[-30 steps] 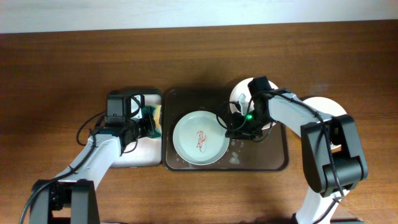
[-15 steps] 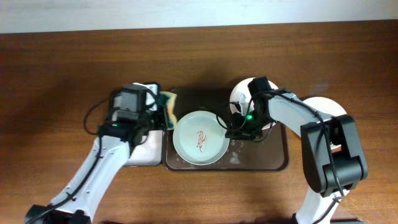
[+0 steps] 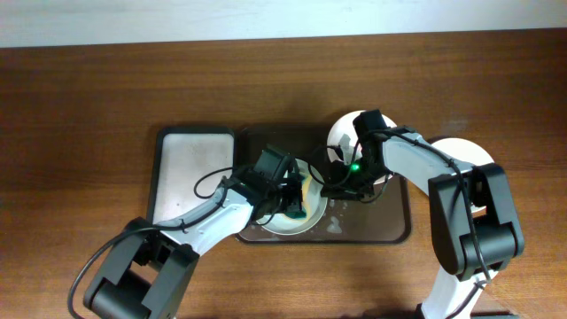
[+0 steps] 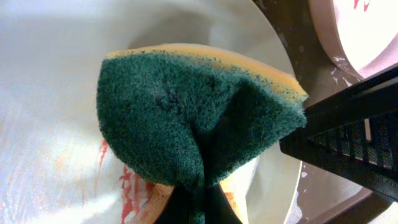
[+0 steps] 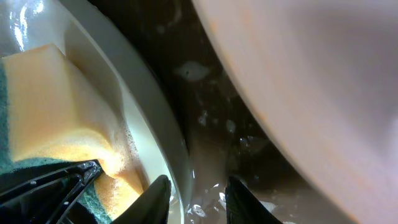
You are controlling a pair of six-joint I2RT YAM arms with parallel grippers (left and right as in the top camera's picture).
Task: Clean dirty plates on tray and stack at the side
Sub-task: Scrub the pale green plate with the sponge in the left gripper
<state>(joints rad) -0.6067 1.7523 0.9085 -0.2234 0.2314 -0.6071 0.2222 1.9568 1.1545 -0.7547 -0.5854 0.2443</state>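
A pale plate (image 3: 270,223) with a red sauce smear (image 4: 130,180) lies in the left half of the dark wet tray (image 3: 381,221). My left gripper (image 3: 297,202) is shut on a green and yellow sponge (image 4: 186,112) and holds it on this plate. My right gripper (image 3: 330,184) straddles the plate's right rim (image 5: 177,149), one finger inside and one outside. A second plate (image 3: 345,133) lies at the tray's far right, partly under my right arm. A third plate (image 3: 465,152) rests on the table to the right of the tray.
The white-lined sponge tray (image 3: 190,177) stands left of the dark tray. Suds and water lie on the dark tray's floor (image 5: 211,124) between the two plates. My two grippers are very close together over the left plate.
My left arm has carried the sponge from the sponge tray rightward onto the left plate. My right gripper has stayed at the plate's rim.
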